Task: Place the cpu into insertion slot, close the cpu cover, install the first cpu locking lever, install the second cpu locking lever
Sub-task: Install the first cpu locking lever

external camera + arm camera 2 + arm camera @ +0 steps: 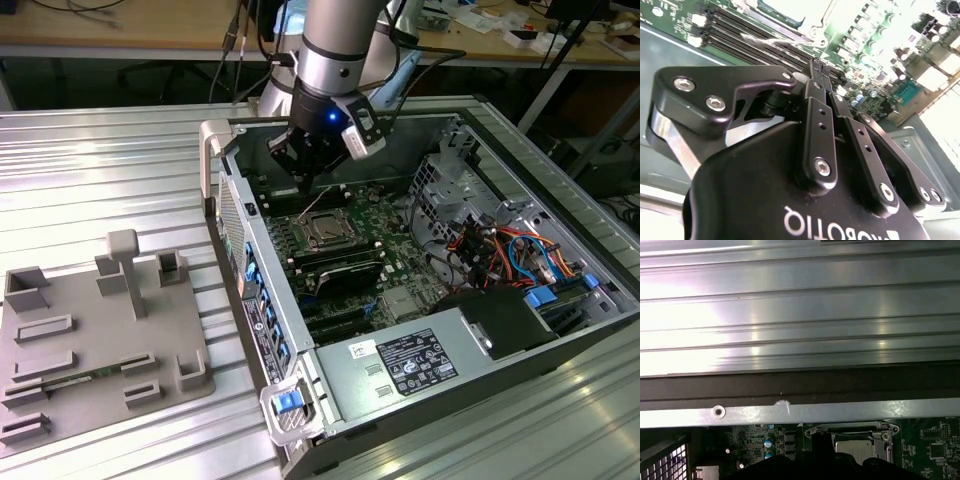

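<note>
In the exterior view my gripper (pixel 308 182) hangs inside the open computer case (pixel 232 215), just behind the cpu socket (pixel 325 232) on the green motherboard. The second wrist view shows its black fingers (pixel 815 85) pressed together with nothing visible between them. The cpu (pixel 854 450) shows as a silvery square lying in the socket, directly ahead of the dark fingers (pixel 823 447). The cpu cover (pixel 850 429) is the metal frame around it and looks to lie flat. A thin wire locking lever (pixel 318 203) slants upward from the socket toward the fingertips.
Memory slots (pixel 335 268) run beside the socket. A power supply (pixel 410 360) fills the case's near end, with a drive cage (pixel 440 180) and coloured cables (pixel 510 250) on the exterior view's right. A grey fixture plate (pixel 100 330) lies on the slatted table (pixel 100 170).
</note>
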